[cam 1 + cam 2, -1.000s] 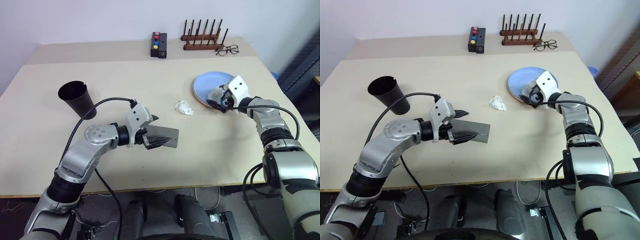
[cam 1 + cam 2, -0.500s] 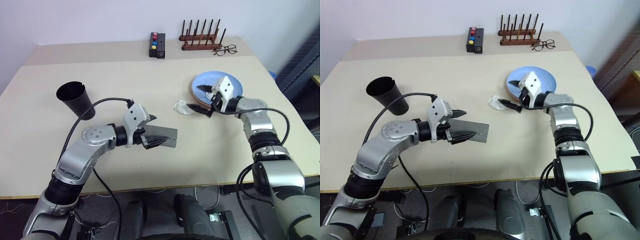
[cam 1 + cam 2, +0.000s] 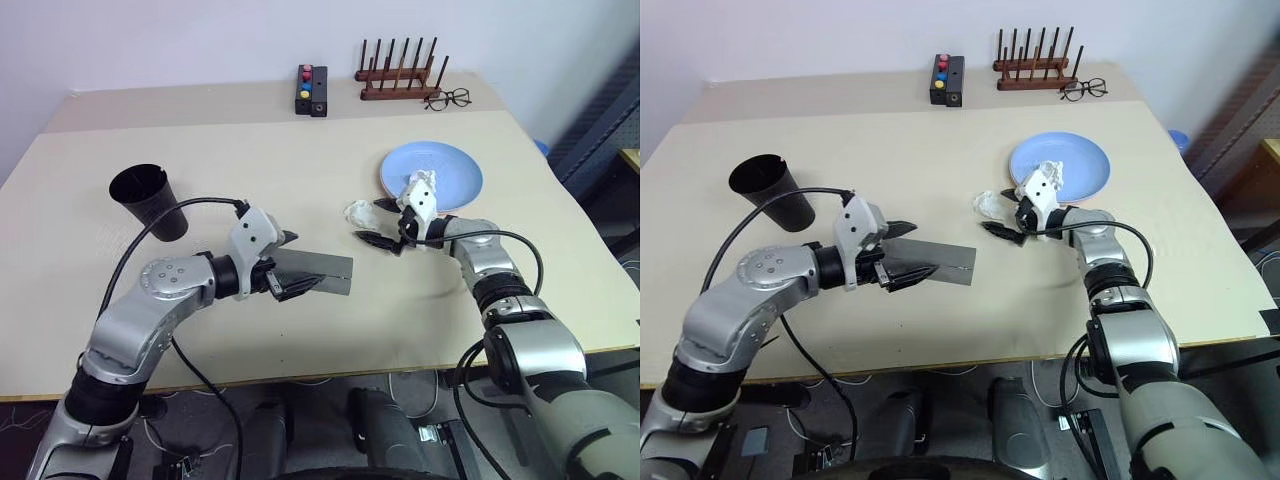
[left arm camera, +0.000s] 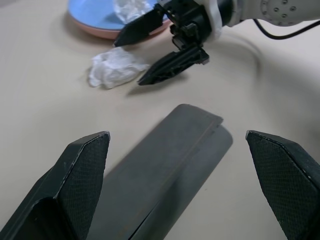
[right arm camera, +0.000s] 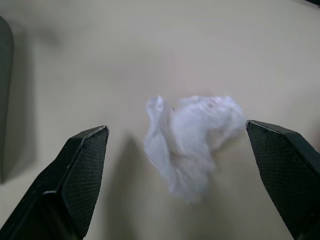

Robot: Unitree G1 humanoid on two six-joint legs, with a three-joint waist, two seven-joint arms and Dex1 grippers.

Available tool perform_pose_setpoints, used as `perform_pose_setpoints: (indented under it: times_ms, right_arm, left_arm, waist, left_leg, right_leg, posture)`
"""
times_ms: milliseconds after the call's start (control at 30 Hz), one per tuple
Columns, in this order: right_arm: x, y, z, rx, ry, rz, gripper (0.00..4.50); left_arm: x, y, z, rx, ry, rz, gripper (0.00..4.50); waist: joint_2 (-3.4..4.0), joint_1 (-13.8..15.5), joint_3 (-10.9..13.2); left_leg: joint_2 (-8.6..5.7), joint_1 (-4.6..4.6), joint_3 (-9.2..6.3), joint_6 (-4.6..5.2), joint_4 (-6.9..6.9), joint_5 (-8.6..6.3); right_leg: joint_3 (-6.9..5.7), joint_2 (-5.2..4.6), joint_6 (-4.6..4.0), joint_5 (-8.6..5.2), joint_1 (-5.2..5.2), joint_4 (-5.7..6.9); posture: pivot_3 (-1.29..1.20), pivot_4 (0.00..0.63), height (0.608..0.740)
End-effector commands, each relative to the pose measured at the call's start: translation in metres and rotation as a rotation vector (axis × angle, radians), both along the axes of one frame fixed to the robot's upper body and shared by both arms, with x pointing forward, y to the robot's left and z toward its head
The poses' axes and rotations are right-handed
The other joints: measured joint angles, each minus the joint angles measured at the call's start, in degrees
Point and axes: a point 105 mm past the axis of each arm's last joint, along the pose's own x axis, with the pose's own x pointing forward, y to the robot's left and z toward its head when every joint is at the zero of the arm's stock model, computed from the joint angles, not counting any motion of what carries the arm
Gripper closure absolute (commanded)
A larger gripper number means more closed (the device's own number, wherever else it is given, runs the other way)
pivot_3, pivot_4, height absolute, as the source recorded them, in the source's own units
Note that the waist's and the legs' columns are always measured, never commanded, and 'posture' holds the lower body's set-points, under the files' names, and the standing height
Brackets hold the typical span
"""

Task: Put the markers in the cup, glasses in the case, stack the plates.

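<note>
A: The right gripper [image 3: 1002, 216] has its two black fingers spread wide with nothing between them, pointed at the crumpled white tissue wad [image 5: 192, 140] lying on the worktop just beside the light blue round plate [image 3: 445, 168], which sits stacked on the salmon pink plate [image 4: 102, 35] underneath.

B: And the left gripper [image 3: 902, 250]?

A: Also wide open and empty, hovering just over the near end of the grey rectangular matte glasses case [image 3: 322, 274], which lies flat and closed mid-worktop.

B: How would that case handle?

A: I'd judge it light and rigid with a slightly grippy matte skin; pinching across its narrow width near the middle should hold. The hinge may resist. The tissue is soft and nearly weightless, so it would crush on contact. A second white wad [image 3: 424, 183] rests on the blue plate.

B: The rest?

A: The tall glossy black tapered cup [image 3: 148, 200] stands upright well to the left. The beige worktop [image 3: 250, 150] is smooth and matte; behind it, a wooden peg rack [image 3: 400, 72], thin-rimmed clear-lens eyeglasses [image 3: 449, 98] and a black button box [image 3: 312, 90] sit against a pale wall.
</note>
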Motion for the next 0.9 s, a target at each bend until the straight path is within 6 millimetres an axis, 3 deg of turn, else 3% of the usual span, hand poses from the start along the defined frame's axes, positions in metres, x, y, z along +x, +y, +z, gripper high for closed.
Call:
perform_pose_setpoints:
  times_ms: [33, 67, 167, 400, 567, 733, 900]
  right_arm:
    - [0.005, 0.009, 0.013, 0.007, -0.046, 0.011, 0.02]
    - [0.006, 0.01, 0.012, 0.007, -0.044, 0.009, 0.02]
    - [0.007, 0.011, 0.009, 0.003, -0.03, 0.0, 0.91]
    - [0.008, 0.01, 0.005, -0.012, -0.027, -0.017, 4.47]
    - [0.01, 0.004, 0.014, 0.003, -0.071, -0.04, 4.47]
    - [0.02, -0.009, 0.048, 0.042, -0.193, -0.105, 4.47]
    - [0.036, -0.038, 0.082, 0.036, -0.303, -0.278, 4.47]
  left_arm:
    - [-0.005, 0.002, 0.012, -0.012, -0.046, 0.012, 0.0]
    - [-0.005, 0.002, 0.012, -0.012, -0.046, 0.016, 0.0]
    - [-0.007, 0.005, 0.012, -0.011, -0.046, 0.032, 0.0]
    - [-0.009, 0.006, 0.013, -0.01, -0.045, 0.042, 0.0]
    - [-0.008, 0.006, 0.013, -0.012, -0.044, 0.043, 0.0]
    - [-0.007, 0.005, 0.011, -0.017, -0.039, 0.041, 0.0]
    - [-0.005, 0.001, 0.011, -0.025, -0.04, 0.034, 0.0]
  waist:
    - [0.0, 0.02, 0.0]
    - [0.0, 0.07, 0.0]
    - [0.0, 0.05, 0.0]
    - [0.0, 0.03, 0.0]
    - [0.0, 0.03, 0.0]
    - [0.01, 0.03, 0.01]
    - [0.02, 0.03, 0.01]
  left_leg:
    - [0.0, 0.0, 0.0, 0.0, 0.0, 0.0]
    - [0.0, -0.01, 0.0, 0.0, 0.0, 0.0]
    - [-0.01, -0.01, -0.01, 0.0, 0.0, 0.0]
    - [-0.01, -0.01, -0.01, -0.01, 0.0, 0.01]
    - [-0.01, 0.0, -0.01, -0.01, 0.0, 0.01]
    - [-0.01, -0.01, -0.01, -0.01, 0.0, 0.01]
    - [-0.01, -0.01, -0.01, -0.02, -0.01, 0.01]
  right_leg:
    - [0.0, 0.0, 0.0, 0.0, 0.0, 0.0]
    - [0.0, 0.0, 0.0, 0.0, 0.0, -0.01]
    - [0.0, 0.0, 0.0, 0.0, 0.0, -0.01]
    - [0.0, 0.0, -0.01, 0.0, 0.0, 0.0]
    - [0.0, 0.01, -0.01, -0.01, 0.0, 0.0]
    - [0.0, 0.0, -0.02, -0.01, 0.0, 0.0]
    - [0.0, 0.0, -0.04, -0.02, -0.01, -0.01]
  posture:
    - [0.0, 0.15, 0.74]
    - [0.0, 0.15, 0.74]
    - [0.0, 0.15, 0.74]
    - [0.0, 0.15, 0.74]
    - [0.0, 0.15, 0.74]
    - [0.0, 0.15, 0.74]
    - [0.0, 0.15, 0.74]
